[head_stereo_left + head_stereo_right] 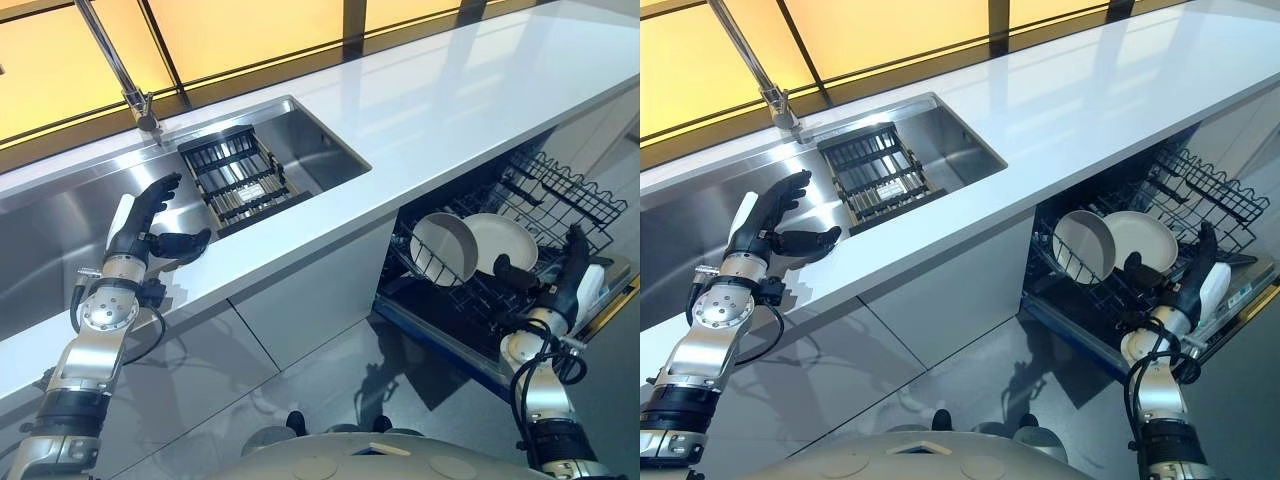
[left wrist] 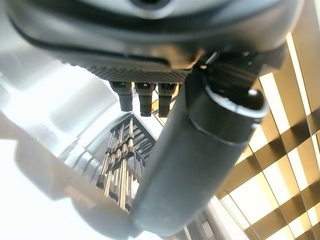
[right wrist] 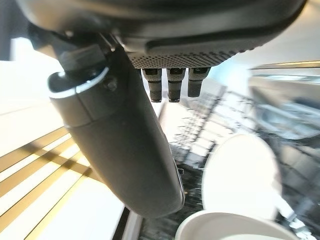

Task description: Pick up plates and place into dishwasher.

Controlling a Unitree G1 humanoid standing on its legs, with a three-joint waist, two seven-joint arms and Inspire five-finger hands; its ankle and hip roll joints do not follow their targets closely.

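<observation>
White table (image 1: 470, 90) runs from upper right to lower left, a steel sink (image 1: 60, 230) with faucet (image 1: 115, 60) and rack (image 1: 238, 178) at upper left. Two plates (image 1: 445, 248) stand in the open dishwasher (image 1: 520, 250) at right. Left hand (image 1: 150, 225) over the sink and right hand (image 1: 560, 275) by the plates both have fingers spread, empty. Grey floor (image 1: 330, 370) lies below.

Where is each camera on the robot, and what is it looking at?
Left eye view: on the head, looking down at the sink, the left hand and both arms.
Right eye view: beside it, same scene; right hand by the plates.
Left wrist view: looks along the left hand at the drying rack.
Right wrist view: looks along the right hand at the plates.
</observation>
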